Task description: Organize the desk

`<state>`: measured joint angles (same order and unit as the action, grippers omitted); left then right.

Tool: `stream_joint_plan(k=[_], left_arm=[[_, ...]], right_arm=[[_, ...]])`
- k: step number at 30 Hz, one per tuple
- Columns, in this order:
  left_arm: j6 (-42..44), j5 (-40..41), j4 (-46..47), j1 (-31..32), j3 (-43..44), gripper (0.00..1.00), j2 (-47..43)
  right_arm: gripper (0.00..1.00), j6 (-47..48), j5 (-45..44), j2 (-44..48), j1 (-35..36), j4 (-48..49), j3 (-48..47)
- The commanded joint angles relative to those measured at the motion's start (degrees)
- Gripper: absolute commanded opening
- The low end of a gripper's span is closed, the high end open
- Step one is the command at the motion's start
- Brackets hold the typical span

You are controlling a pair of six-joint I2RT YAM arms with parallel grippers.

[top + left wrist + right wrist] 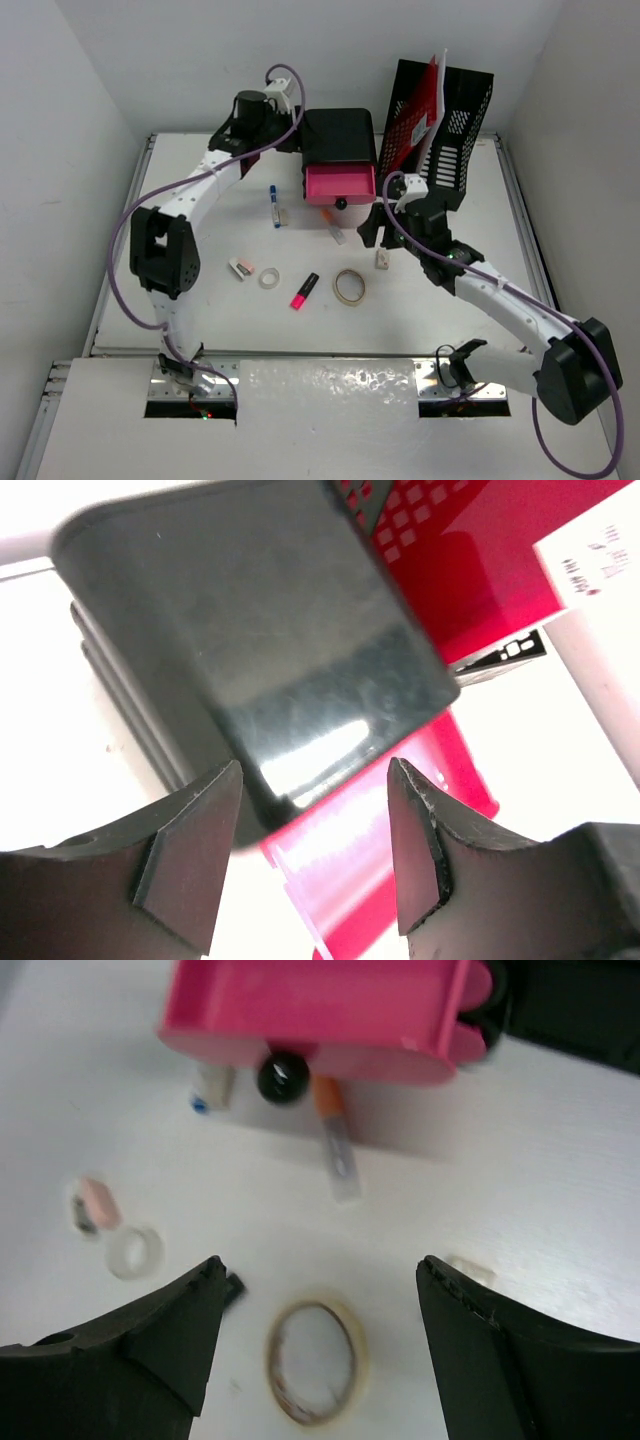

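Desk [400, 325], the large white flat tabletop with thin metal rails along its edges, lies under both of your arms and carries everything in view.

Your left gripper [315, 770] has its jaws apart with nothing between them. It hangs by the left side of the glossy black drawer box [300, 650]. From the near face of that box the bright pink plastic drawer [340, 182] stands pulled open, a round black knob [283, 1075] on its front; read every place below from this drawer.

Your right gripper [320, 1265] is spread wide too and holds nothing. It hovers over the desk near the drawer, on its near-right side.

- **Near the drawer:** A tan ring of masking tape [315, 1360] lies under the right gripper, nearer you than the drawer. A small white block [470, 1270] lies near the drawer, off its near-right corner.
- **At the drawer's front:** An orange-capped clear marker [335, 1140] lies with its orange end beside the knob. A white stick with a blue cap [273, 205] lies just left of the drawer.
- **Farther out, near and left of the drawer:** You have a pink highlighter with a black end [304, 290], a small clear tape ring [135, 1252] and a pink-and-white eraser [92, 1205].
- **Right of the drawer, toward the back:** A black mesh file holder [455, 120] stands with a red folder [428, 95] in it.
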<state>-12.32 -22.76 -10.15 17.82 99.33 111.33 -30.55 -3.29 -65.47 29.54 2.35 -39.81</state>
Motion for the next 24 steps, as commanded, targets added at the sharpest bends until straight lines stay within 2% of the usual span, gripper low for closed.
stream_joint_plan(k=[1, 5, 7, 15, 18, 24], left_arm=[[1.41, 2.89, -6.26, -1.12, 1.05, 0.54, -9.18], [0.45, 9.91, -10.32, -1.65, -3.87, 0.53, -15.34], [-0.69, 11.86, -10.85, -1.65, -9.83, 0.53, -19.37], [-3.85, 17.05, -9.71, -1.65, -31.36, 0.53, -30.37], [-4.38, 16.61, -9.62, -1.65, -34.89, 0.53, -33.01], [-4.03, 17.05, -9.71, -1.65, -36.22, 0.53, -34.07]], right_arm=[[0.74, 8.21, -1.46, -0.62, 1.04, -11.82, -0.71], [0.73, 9.8, 1.18, -3.95, 2.71, -16.84, -0.35], [0.72, 10.85, 1.7, -6.41, 3.68, -17.82, 0.43], [0.66, 10.77, 2.59, -14.24, 7.37, -14.4, 0.88], [0.64, 10.77, 3.02, -17.31, 7.81, -12.55, 0.79], [0.61, 9.37, 2.68, -21.89, 9.31, -9.91, 1.75]])
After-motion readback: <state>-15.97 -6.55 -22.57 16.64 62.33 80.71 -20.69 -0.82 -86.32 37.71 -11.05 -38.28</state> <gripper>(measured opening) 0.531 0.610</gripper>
